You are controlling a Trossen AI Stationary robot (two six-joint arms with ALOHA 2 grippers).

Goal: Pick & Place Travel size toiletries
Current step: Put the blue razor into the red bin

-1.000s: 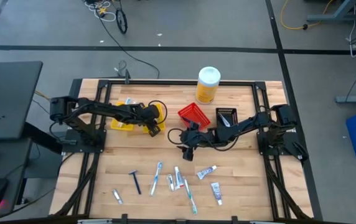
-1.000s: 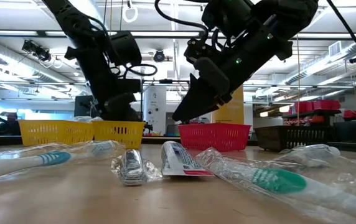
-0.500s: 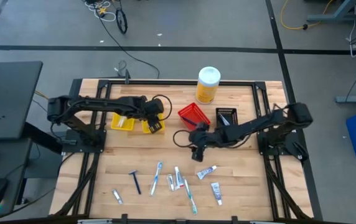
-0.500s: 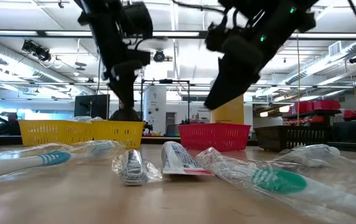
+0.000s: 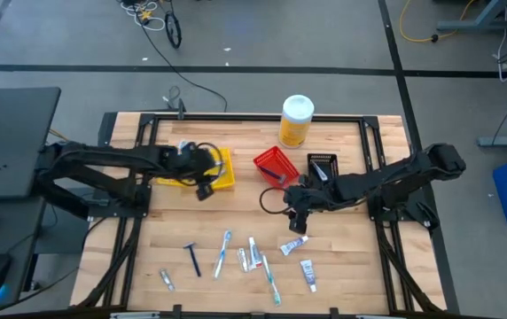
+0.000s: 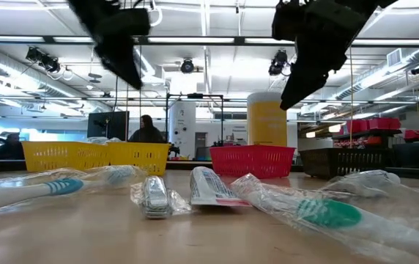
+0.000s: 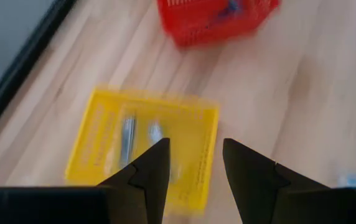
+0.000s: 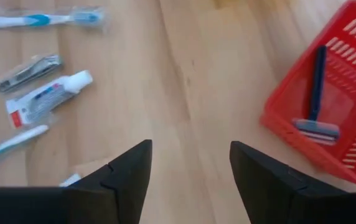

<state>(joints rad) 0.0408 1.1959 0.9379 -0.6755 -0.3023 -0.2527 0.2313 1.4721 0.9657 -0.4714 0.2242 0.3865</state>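
The travel size toiletries lie loose on the near part of the table: a dark-handled razor (image 5: 193, 259), toothbrushes (image 5: 223, 252), little white tubes (image 5: 294, 245) and a silvery packet (image 5: 167, 280). My right gripper (image 5: 296, 219) hangs open above the wood just beyond the tubes. In its wrist view (image 8: 190, 146) a toothbrush (image 8: 41, 18), a packet (image 8: 28, 71) and a tube (image 8: 47, 96) lie ahead. My left gripper (image 5: 202, 184) is open and hovers over the yellow bin (image 5: 222, 168). Its wrist view (image 7: 193, 146) shows the bin (image 7: 103, 143) with slim items (image 7: 128, 134) inside.
A red bin (image 5: 276, 166) holding a razor (image 8: 317, 93) and a black bin (image 5: 322, 166) stand mid-table, with a tall yellow canister (image 5: 296, 120) behind them. In the low view, wrapped toothbrushes (image 6: 319, 213) and a tube (image 6: 209, 187) lie close to the near edge. Bare wood separates bins and toiletries.
My right gripper has risen and moved toward the near-right, away from the red bin and toward the loose tubes. My left gripper has lifted up from the yellow bin and drawn back slightly toward the table's left. The toiletries have stayed in place.
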